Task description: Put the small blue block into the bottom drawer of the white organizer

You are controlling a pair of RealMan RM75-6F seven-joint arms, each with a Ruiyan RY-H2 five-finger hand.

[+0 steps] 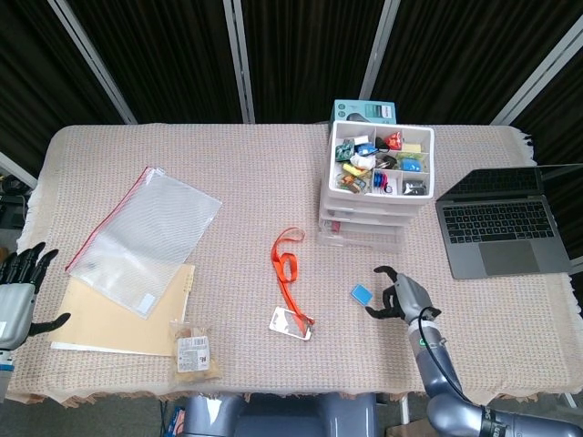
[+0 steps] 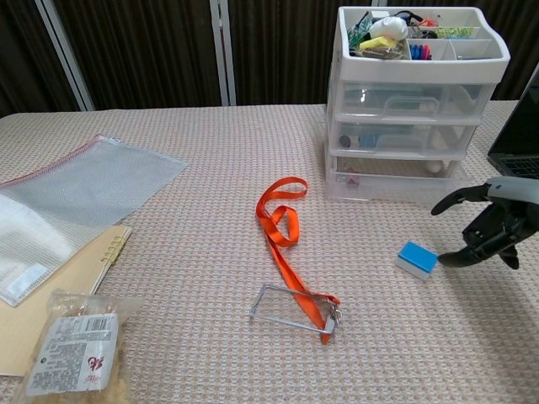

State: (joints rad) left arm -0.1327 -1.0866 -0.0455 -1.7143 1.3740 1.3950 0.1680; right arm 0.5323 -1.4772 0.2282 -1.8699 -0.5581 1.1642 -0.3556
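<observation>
The small blue block (image 1: 361, 293) (image 2: 418, 259) lies on the tablecloth, in front of the white organizer (image 1: 376, 187) (image 2: 413, 105). The organizer's bottom drawer (image 2: 396, 178) sticks out a little toward me. My right hand (image 1: 399, 296) (image 2: 493, 227) hovers just right of the block, fingers spread and holding nothing, apart from the block. At the far left table edge my left hand (image 1: 18, 291) hovers with fingers apart and nothing in it; the chest view does not show it.
An orange lanyard with a badge holder (image 1: 290, 282) (image 2: 290, 261) lies left of the block. A laptop (image 1: 499, 223) sits right of the organizer. A clear zip pouch (image 1: 146, 237), a tan folder (image 1: 118, 314) and a snack packet (image 1: 194, 349) lie at the left.
</observation>
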